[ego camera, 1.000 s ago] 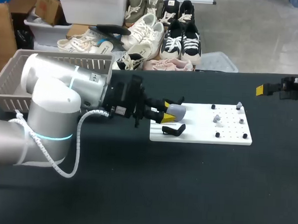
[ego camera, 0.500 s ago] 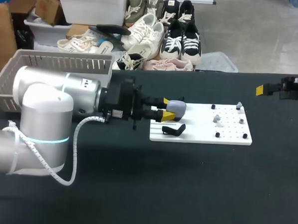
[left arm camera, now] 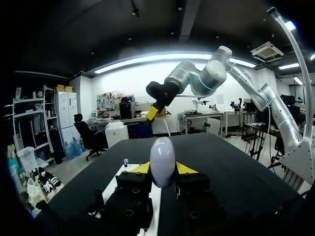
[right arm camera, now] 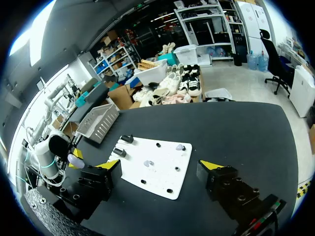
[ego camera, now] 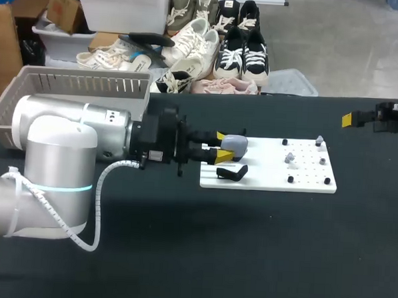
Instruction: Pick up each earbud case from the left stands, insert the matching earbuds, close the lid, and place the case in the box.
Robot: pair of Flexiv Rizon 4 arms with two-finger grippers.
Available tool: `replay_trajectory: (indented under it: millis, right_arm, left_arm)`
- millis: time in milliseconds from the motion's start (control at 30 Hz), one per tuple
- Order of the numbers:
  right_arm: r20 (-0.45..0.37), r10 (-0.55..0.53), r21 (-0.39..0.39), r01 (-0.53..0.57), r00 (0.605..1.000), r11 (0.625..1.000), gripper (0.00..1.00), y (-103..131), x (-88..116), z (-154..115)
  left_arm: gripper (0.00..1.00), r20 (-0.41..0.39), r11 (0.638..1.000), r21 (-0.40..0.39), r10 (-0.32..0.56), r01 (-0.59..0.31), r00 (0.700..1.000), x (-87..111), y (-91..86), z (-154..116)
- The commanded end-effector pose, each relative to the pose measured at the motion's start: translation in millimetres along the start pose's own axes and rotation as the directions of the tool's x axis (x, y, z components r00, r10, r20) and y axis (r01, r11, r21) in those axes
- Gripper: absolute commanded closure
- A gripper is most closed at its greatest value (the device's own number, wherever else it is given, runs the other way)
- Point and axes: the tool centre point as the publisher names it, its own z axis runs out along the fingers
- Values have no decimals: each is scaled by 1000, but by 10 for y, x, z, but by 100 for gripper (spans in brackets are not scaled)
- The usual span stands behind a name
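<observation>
Across the black table (ego camera: 246, 258), the left arm (ego camera: 59, 148) came in from the left and covered much of that side, so the table under it was out of sight. Grey mesh basket (ego camera: 75, 82) sat at the far left corner, its near wall partly cut off by the arm. White board (ego camera: 271, 179) lay right of centre, with its left edge under the fingers. Left gripper (ego camera: 222, 144) was clenched on the pale grey earbud case (ego camera: 235, 144), held over the board's left end. The left wrist view confirmed it: the earbud case (left arm camera: 162, 161) stood upright between both yellow tips, touching each, with its lower part buried in the left gripper (left arm camera: 162, 168). Couldn't tell if the lid was open or closed. Right gripper (right arm camera: 160, 164) was released, jaws wide apart with nothing between them, hanging at the table's far right edge; the head view caught only one yellow tip of it. One black stand (ego camera: 231, 171) was clear on the near left of the board; a second behind the fingers was mostly hidden. Two small grey pieces (ego camera: 289, 157) among black pegs (ego camera: 291, 179) were too small to identify as earbuds.
</observation>
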Motion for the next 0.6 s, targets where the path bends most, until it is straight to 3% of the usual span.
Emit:
replay_trajectory:
  millis: [33,433,600]
  right_arm:
    - [-1,-1,-7,1,1000,1000,0,-17,-4,1]
    - [-1,-1,-7,1,1000,1000,0,-17,-4,1]
    - [-1,-1,-7,1,1000,1000,0,-17,-4,1]
  left_arm:
    - [100,2,1000,-10,2,-2,1000,4,-17,5]
    - [100,2,1000,-10,2,-2,1000,4,-17,5]
    - [100,45,1000,26,11,-13,999,7,-55,119]
